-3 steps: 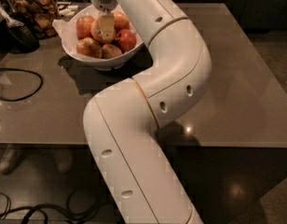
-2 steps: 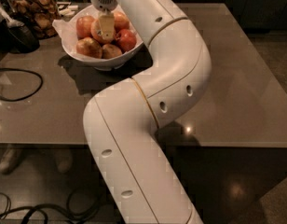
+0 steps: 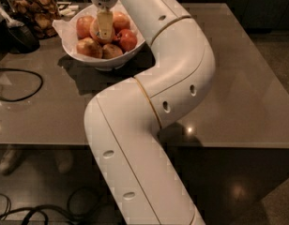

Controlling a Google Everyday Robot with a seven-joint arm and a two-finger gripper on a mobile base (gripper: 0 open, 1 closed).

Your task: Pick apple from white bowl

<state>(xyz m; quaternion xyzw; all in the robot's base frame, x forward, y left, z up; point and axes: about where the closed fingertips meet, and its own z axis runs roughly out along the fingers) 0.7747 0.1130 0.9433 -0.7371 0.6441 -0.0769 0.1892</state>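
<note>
Presently: my hand [image 3: 104, 32] hung inside the white bowl [image 3: 107, 63] on the bench [image 3: 238, 78], against the apple [image 3: 93, 30] among others; whether it gripped anything, I could not tell.

Likely an office break area or lab kitchen: a grey bench [image 3: 238, 78] carries a snack jar [image 3: 34, 11], a white bowl [image 3: 131, 49] and a loose cable [image 3: 22, 92]. The gripper [image 3: 105, 26] is over the bowl.

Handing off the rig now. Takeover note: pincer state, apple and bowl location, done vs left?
Pincer: down over the white bowl, against the apple; grip state cannot be told.
Apple: in the bowl among other apples.
Bowl: on the table, far side, beside the glass jar.
Done: approach. Left: confirm grip, lift apple out.
</note>
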